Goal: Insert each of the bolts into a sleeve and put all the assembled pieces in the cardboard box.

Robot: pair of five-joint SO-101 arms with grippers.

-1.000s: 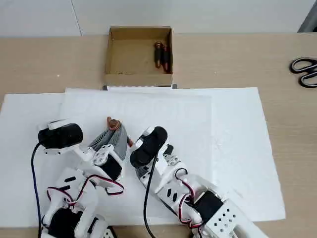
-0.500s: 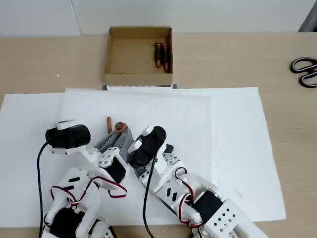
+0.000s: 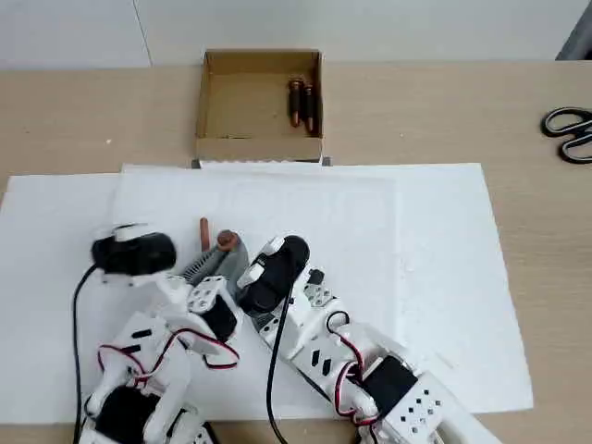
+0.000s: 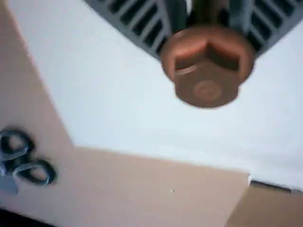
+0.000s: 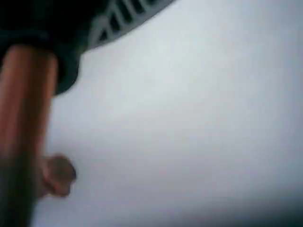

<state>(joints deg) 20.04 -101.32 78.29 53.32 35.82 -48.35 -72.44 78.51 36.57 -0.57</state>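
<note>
The bolt (image 4: 206,71) sits head-out, pinched in the left gripper (image 4: 204,16) over the white sheet (image 3: 416,240). The right gripper (image 3: 248,270) clasps a sleeve (image 5: 23,118) just beside it. I worry that if the two are off-axis, the bolt jams on the sleeve's rim and one piece twists loose.

The left arm (image 3: 148,342), white with red and black wires, comes into the high view at the near left and bends forward and to the right. On its wrist sits a black round block (image 3: 134,252), and a black cable hangs down from this block. The left claw (image 3: 225,250) has grey ribbed fingers (image 4: 128,14), and they are closed on a copper-coloured bolt with a hexagon head (image 4: 206,71). The head sticks out past the fingertips. The right arm (image 3: 351,361), also white, comes from the near right corner and lies low, pointing to the far left. Its black wrist block (image 3: 273,273) is just beside the left claw.
</note>
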